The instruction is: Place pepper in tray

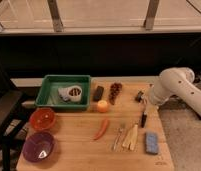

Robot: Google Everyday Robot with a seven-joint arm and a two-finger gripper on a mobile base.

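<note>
Windows with pale frames along the back, a dark wall beneath. In front, a wooden bench (79,152) filling most of the view, with a dark chair-like shape at its left edge.

Coming in from the right, a bulky white arm (180,86), bent over the bench's far right corner. Ending in a pale hand (140,96), hovering near that corner. Holding nothing that can be made out; how far open, cannot tell.

At the far left of the bench, a green tray (46,96), already carrying a white cup-like thing (70,93). Below it, toward the near left corner, an orange bowl (42,119) and then a purple bowl (39,146).

Between tray and hand along the far edge, a black block (98,93) and a dark red strip (115,91). Just below these, an orange ball (102,105). Near the front right, a blue sponge (151,142), some pale yellow pieces (130,138), a piece of cutlery (119,137) and a black-handled tool (143,119).

Lying mid-bench, just below the ball: the pepper (101,129), not yet picked up. Well apart from the hand, toward the picture's left and nearer the camera. Long axis running nearly front to back, leaning slightly, upper end close to the ball, tip pointing toward the near left.

Likely calls for a reach across and forward, closing across the narrow width, then a carry back and leftward, past the ball, to the tray.
</note>
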